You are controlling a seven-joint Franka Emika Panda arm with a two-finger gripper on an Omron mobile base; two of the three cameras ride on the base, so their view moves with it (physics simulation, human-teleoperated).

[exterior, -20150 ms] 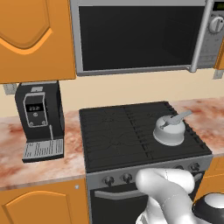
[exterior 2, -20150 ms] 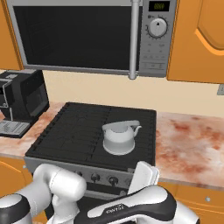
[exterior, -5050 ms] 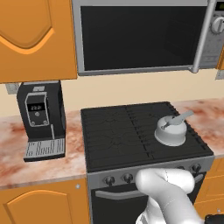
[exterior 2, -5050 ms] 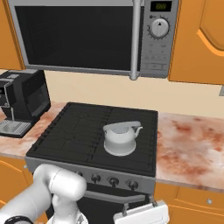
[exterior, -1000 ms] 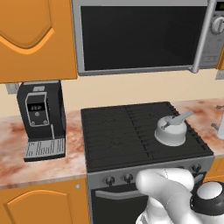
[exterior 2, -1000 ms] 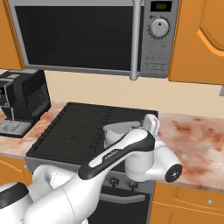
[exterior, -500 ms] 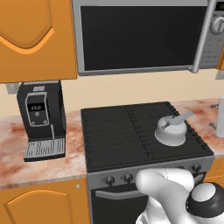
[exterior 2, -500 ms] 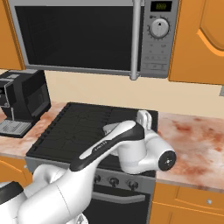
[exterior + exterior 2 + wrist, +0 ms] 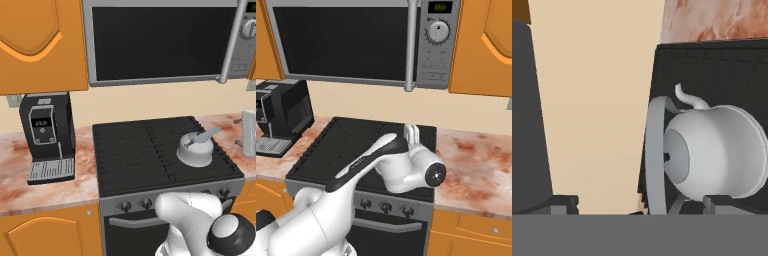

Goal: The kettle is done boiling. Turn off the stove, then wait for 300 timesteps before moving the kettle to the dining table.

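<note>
The small dome-shaped silver-grey metal kettle (image 9: 195,149) sits at right of centre in the left base view, on the right front burner of the black range with its dark grated cooktop (image 9: 135,150), and in the hand view it looms large at centre right, rolled sideways by the camera's tilt. The claw (image 9: 637,204) stands wide open and empty, its dark tips at the bottom of the hand view just short of the kettle. I judge the step in hand to be the approach for picking up the kettle; the next move calls for easing forward until the fingers straddle its arched handle, then closing and lifting it clear of the grate.
</note>
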